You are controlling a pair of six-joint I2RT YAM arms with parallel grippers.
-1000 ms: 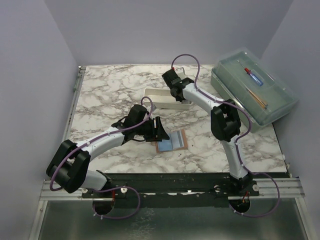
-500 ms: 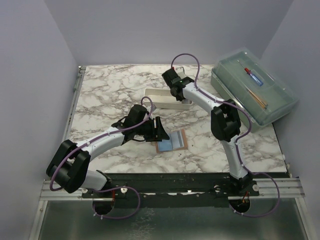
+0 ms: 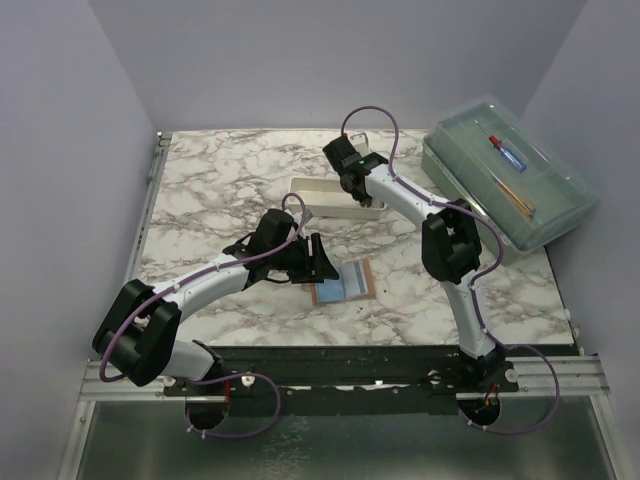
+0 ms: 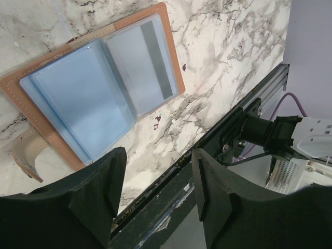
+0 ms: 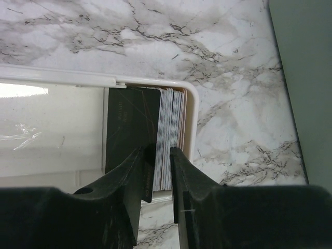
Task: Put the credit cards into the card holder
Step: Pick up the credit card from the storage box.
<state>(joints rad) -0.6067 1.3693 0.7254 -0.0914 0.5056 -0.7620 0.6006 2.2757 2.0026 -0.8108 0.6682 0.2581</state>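
Observation:
The card holder (image 3: 343, 282) lies open on the marble, tan rim up, its blue-grey inside showing in the left wrist view (image 4: 98, 98). A pale card with a grey stripe (image 4: 142, 67) sits in its right panel. My left gripper (image 3: 320, 258) hangs open and empty just left of it (image 4: 158, 192). The credit cards (image 5: 174, 129) stand on edge as a stack in the right end of the white tray (image 3: 318, 188), with a dark card (image 5: 129, 129) leaning at the stack's left. My right gripper (image 5: 162, 155) is over the stack (image 3: 350, 187), jaws a narrow gap apart around several card edges.
A large clear lidded box (image 3: 505, 180) with pens inside stands at the right of the table, its edge showing in the right wrist view (image 5: 306, 78). The black rail (image 4: 207, 155) runs along the table's near edge. Purple walls close in the sides and back.
My right gripper has closed partway over the tray's right end. The left arm and the card holder have not moved.

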